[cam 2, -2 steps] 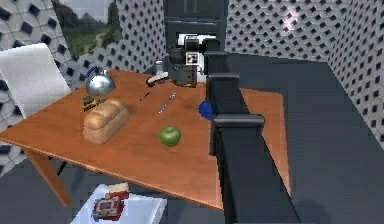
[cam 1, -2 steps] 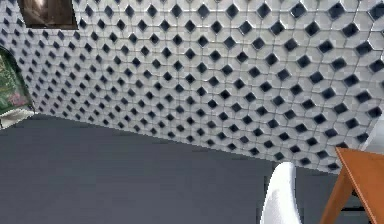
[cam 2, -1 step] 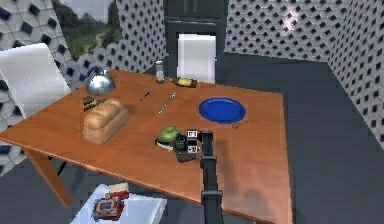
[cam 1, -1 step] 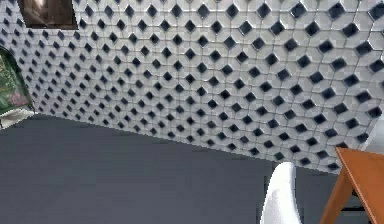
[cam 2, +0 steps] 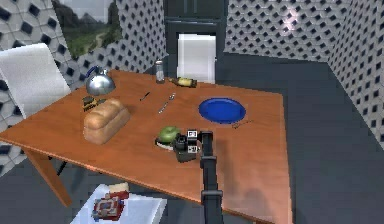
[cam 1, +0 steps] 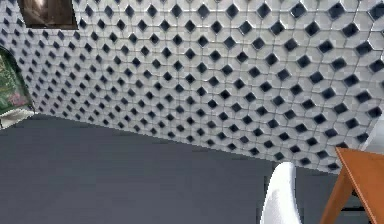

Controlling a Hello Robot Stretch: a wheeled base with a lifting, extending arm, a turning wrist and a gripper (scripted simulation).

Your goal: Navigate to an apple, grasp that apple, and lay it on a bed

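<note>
Ahead, a tiled wall [cam 1: 200,70] and the desk [cam 1: 362,172] corner; to the side, the green apple [cam 2: 168,133] sits mid-desk at the jaws, their grip impossible to tell, and it is probably light, firm and smooth, best taken across its middle

Arm [cam 2: 211,186]: a dark square bar that crosses the near edge of the surface [cam 2: 262,150] and reaches out over its middle. Two white marker squares [cam 2: 198,137] stand at the arm's far end. Tool [cam 2: 176,144]: dark body low over the surface's middle, just beside the marker squares. Whether the tool holds anything cannot be determined.
</note>
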